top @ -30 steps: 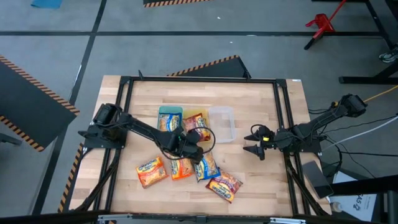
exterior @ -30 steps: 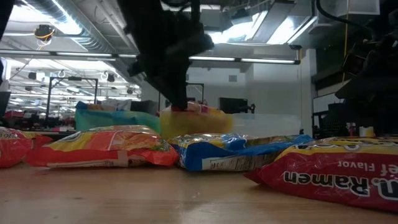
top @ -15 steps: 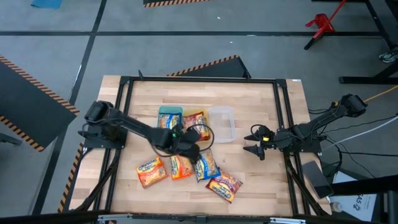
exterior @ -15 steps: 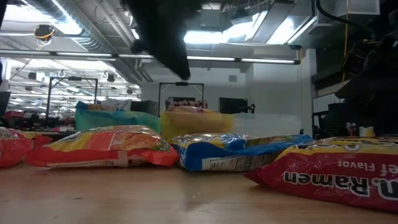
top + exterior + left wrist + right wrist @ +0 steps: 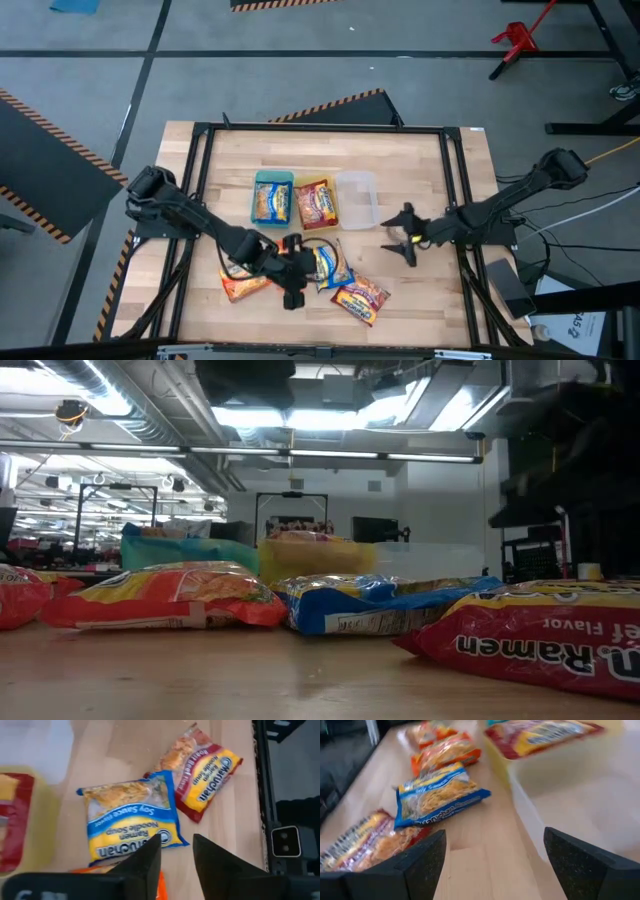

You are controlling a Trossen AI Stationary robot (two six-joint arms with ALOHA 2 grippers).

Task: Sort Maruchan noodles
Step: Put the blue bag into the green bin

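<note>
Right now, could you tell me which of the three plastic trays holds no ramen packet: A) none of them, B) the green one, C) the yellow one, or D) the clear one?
D: the clear plastic tray shows only bare plastic, while the green tray and yellow tray each hold a packet.

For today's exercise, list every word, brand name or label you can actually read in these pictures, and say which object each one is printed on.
"Ramen" and "Flavor": on the red packet nearest the low camera.
"Maruchan", "Ramen Noodle Soup", "Soy Sauce": on the blue-yellow packet, upside down in the left wrist view.
"Maruchan", "Ramen Noodle Soup", "Roast Beef": on the red packet beside it, print sideways.
Print on the packets in the trays and on the orange packet is too blurred to read.
</note>
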